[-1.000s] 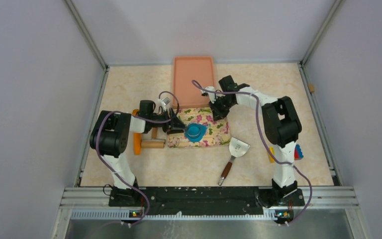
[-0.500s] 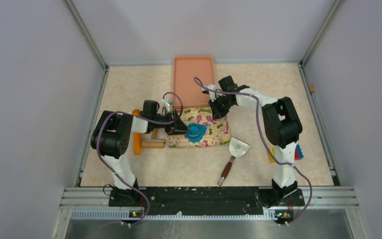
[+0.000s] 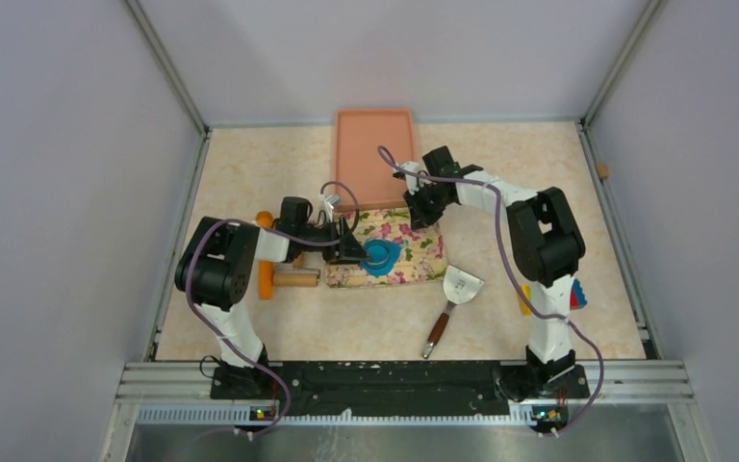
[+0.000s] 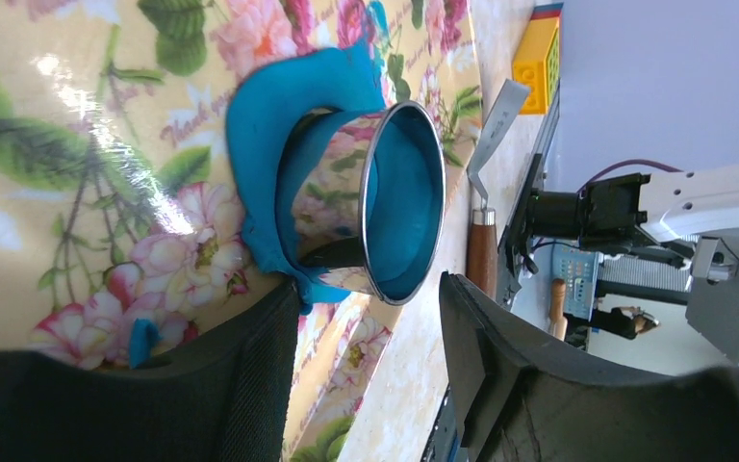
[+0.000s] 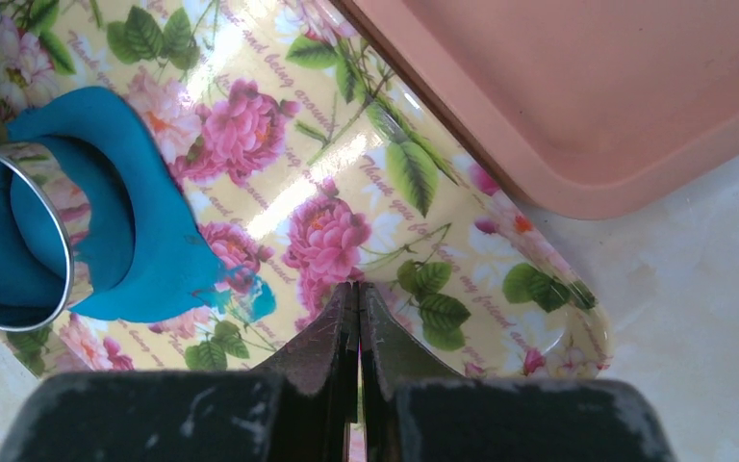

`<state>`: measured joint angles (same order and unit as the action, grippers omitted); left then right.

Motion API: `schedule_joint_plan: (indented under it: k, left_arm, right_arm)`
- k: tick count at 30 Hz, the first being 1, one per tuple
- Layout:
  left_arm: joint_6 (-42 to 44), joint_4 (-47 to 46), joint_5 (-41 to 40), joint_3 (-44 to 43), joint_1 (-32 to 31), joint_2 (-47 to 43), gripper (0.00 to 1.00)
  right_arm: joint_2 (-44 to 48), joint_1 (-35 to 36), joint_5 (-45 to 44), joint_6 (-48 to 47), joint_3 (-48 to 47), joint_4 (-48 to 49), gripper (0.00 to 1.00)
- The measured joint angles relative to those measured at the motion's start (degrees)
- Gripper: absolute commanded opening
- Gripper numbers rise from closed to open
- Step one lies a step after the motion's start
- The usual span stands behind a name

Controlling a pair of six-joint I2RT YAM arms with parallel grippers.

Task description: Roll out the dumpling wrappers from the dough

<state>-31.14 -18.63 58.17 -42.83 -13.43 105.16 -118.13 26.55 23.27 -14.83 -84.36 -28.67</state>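
Ring cutter (image 4: 335, 219) on dough (image 4: 260, 144), tray (image 3: 375, 154) beyond

The floral mat (image 5: 414, 183) bore lines of small cursive script among its roses. In the right wrist view "Thank you for being" and "my friend and" could be read near the edge that lay beside the pink tray (image 5: 587, 87), and in the left wrist view "Thank you" showed just beside the dough (image 4: 260, 125). The rest of the script was too small to read, and nothing else carried legible text.

White links, black joints, purple cables (image 3: 501, 258); left claw (image 4: 366, 287) and right claw (image 5: 357, 294) matte black.
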Motion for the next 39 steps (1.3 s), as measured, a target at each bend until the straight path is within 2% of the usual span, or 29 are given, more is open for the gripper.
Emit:
schedule_joint_plan:
  k: [12,20,24,28,39]
  left_arm:
    - [1.3,-0.9,0.1,1.8,-1.6,-2.3,0.57]
    - [1.9,-0.6,0.5,1.8,-2.1,-2.4,0.56]
    - [4.2,2.5,-0.5,1.5,-2.2,-2.6,0.57]
    - [7.1,7.0,-2.4,0.9,-2.3,-3.6,0.58]
    - [10.1,9.7,-4.2,0.9,-2.3,-5.0,0.55]
  right_arm:
    - [0.0,0.1,-0.5,1.0,-0.1,0.2,0.0]
    - [1.6,1.7,3.0,3.1,-0.1,-2.5,0.0]
    - [3.8,3.0,4.9,4.7,-0.1,-2.9,0.0]
    - [5.7,4.1,7.0,6.4,-0.1,-3.1,0.1]
    - [5.8,8.2,9.2,9.0,0.0,-3.8,0.1]
